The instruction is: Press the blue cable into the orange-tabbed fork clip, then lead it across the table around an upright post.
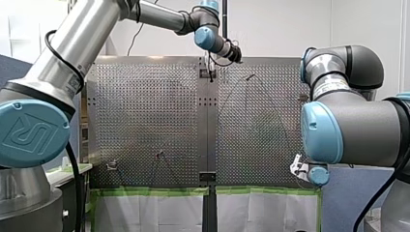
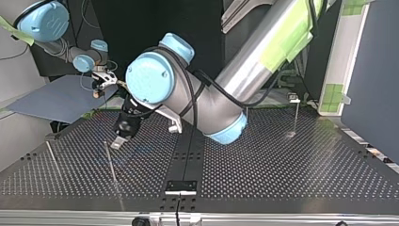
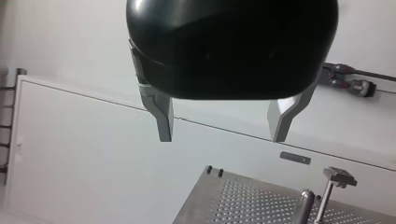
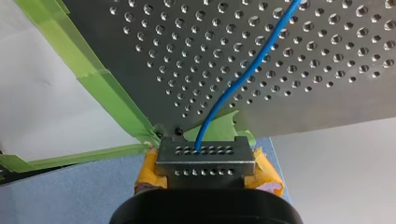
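the perforated counter (image 4: 303, 70) fills the scene. the robot's left gripper (image 3: 223, 123) hovers at its far side, fingers spread and empty. the right gripper (image 4: 205, 158), at the counter's edge, pinches the blue cable (image 4: 233, 88), which runs across the holes. clipping it and leading it round a post (image 2: 296, 115) both seem already done.

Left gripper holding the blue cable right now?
No: my left gripper is open, its metal fingers apart with nothing between them; the blue cable runs into my right gripper.
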`<state>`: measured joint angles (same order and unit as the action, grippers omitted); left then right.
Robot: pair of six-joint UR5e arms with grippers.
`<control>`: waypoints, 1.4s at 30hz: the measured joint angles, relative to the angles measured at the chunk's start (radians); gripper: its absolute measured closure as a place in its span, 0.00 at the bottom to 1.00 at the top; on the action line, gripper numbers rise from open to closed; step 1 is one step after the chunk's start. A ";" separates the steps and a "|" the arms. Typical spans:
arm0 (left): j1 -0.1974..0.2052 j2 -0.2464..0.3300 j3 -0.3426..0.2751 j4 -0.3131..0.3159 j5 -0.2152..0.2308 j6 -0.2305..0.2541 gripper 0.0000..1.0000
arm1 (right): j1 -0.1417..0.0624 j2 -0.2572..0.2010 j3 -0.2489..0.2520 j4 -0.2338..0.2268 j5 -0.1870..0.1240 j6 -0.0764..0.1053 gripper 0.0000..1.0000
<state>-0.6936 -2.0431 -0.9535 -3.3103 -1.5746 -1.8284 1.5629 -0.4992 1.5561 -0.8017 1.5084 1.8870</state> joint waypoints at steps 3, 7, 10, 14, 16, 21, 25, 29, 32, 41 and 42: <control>-0.009 -0.020 0.024 -0.023 -0.010 0.023 0.00 | 0.001 0.000 0.000 0.000 0.000 0.000 1.00; -0.022 -0.053 0.058 -0.056 -0.038 0.056 0.00 | 0.002 0.000 0.000 0.000 -0.001 0.000 1.00; -0.024 -0.079 0.084 -0.082 -0.064 0.082 0.00 | 0.002 0.000 0.000 0.001 -0.001 0.000 1.00; -0.021 -0.112 0.108 -0.115 -0.096 0.115 0.00 | 0.002 0.000 0.000 0.001 -0.002 0.000 1.00; -0.020 -0.125 0.112 -0.129 -0.108 0.132 0.00 | 0.002 0.000 0.000 0.001 -0.002 0.000 1.00; -0.019 -0.135 0.116 -0.137 -0.114 0.173 0.00 | 0.002 0.000 0.000 0.001 -0.002 0.000 1.00; -0.021 -0.135 0.127 -0.123 -0.110 0.208 0.00 | 0.002 0.000 0.000 0.001 -0.003 0.000 1.00; -0.027 -0.135 0.146 -0.106 -0.108 0.243 0.00 | 0.002 0.000 0.000 0.001 -0.005 0.000 1.00; -0.030 -0.135 0.155 -0.098 -0.107 0.257 0.00 | 0.002 0.000 0.000 0.001 -0.005 0.000 1.00; -0.034 -0.136 0.159 -0.098 -0.106 0.256 0.00 | 0.002 0.000 0.000 0.001 -0.005 0.000 1.00; -0.034 -0.136 0.159 -0.098 -0.106 0.255 0.00 | 0.002 0.000 0.000 0.001 -0.005 0.001 1.00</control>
<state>-0.7271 -2.1787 -0.7945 -3.4084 -1.6804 -1.5735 1.5651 -0.4994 1.5560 -0.8009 1.5035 1.8876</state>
